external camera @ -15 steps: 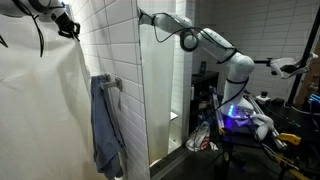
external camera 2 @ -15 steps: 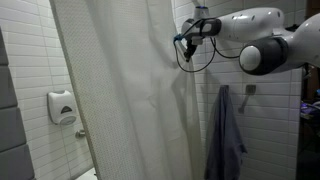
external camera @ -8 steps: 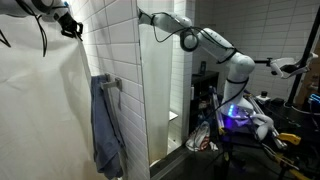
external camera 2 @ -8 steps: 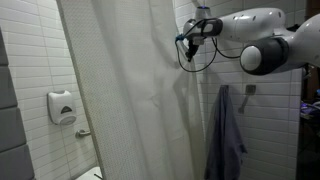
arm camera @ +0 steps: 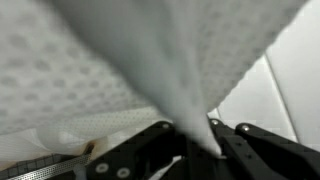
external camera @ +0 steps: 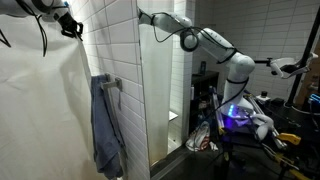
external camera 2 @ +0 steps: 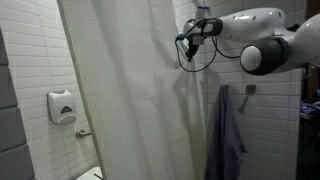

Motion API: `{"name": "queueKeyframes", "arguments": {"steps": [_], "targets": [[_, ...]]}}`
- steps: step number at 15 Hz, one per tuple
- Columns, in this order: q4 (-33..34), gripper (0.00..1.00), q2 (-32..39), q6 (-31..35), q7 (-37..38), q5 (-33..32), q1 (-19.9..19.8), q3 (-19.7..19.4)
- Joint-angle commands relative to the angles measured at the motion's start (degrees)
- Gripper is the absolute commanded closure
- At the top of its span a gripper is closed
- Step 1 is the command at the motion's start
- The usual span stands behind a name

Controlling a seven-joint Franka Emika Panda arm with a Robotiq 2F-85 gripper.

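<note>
Pincer [external camera 2: 188, 36] pinched shut on the white shower curtain [external camera 2: 125, 90], near its side edge. Fabric bunches between the jaws in the wrist view. The high grip probably lets the cloth hang straight. The curtain spans part of the stall, near a blue towel [external camera 2: 226, 135].

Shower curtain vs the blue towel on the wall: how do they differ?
The curtain is white and far larger; the towel is blue and narrow. The curtain is pinched in the tool; the towel hangs from a wall hook, untouched. Both are limp fabric hanging in folds.
</note>
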Motion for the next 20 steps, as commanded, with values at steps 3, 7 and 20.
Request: {"name": "queueKeyframes", "arguments": {"steps": [3,7,20], "targets": [[-0.2,0.99,-0.44,1.88,5.17,-0.75,0.31,-0.69],[-0.21,0.99,-0.47,1.95,4.82,-0.63,0.07,-0.59],[-1.7,0.19,-1.67,1.44,3.14,7.71,1.86,-8.83]]}}
